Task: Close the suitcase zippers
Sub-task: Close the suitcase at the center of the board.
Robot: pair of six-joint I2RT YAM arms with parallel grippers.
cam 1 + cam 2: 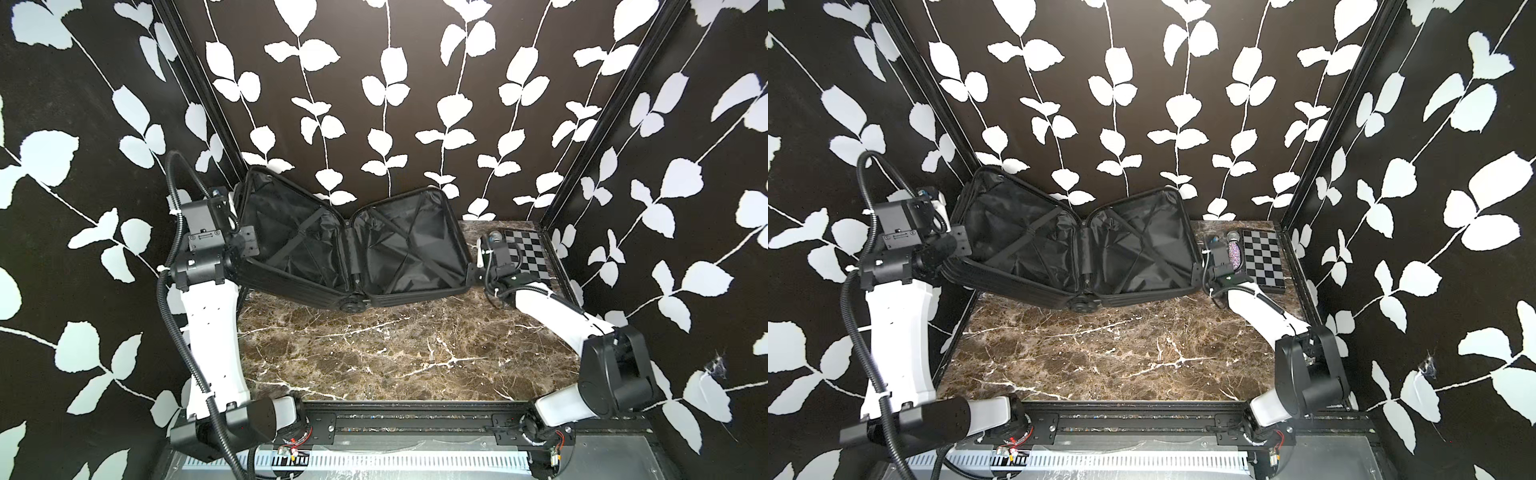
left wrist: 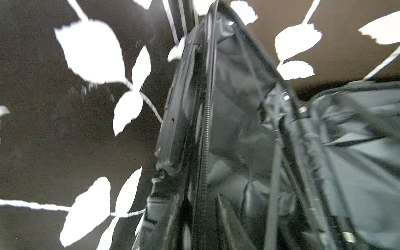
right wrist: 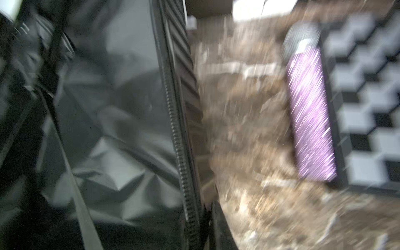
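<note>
Plainly the suitcase [image 1: 291, 245] is not ready for zipping. It stands along the far edge of the marble table [image 1: 395, 353], splayed open like a book, with its black lining facing the cameras and both ribbed shells tipped up. The left gripper [image 1: 248, 243] sits at the outer rim of the left shell. The right gripper [image 1: 472, 274] sits low against the outer rim of the right shell. I judge the arms are placed there to fold the halves together, since the zippers [image 3: 179, 140] cannot run until the rims meet. Both wrist views show bare, unmated teeth along a rim, and no pull that I can make out. Whether either gripper's jaws are closed, or pinch the rim at all, I cannot tell: the fingers are hidden and the wrist views are blurred. A glittery purple microphone [image 3: 309, 108] and a checkered box [image 1: 528, 253] lie in the far right corner, just beside the right shell.
</note>
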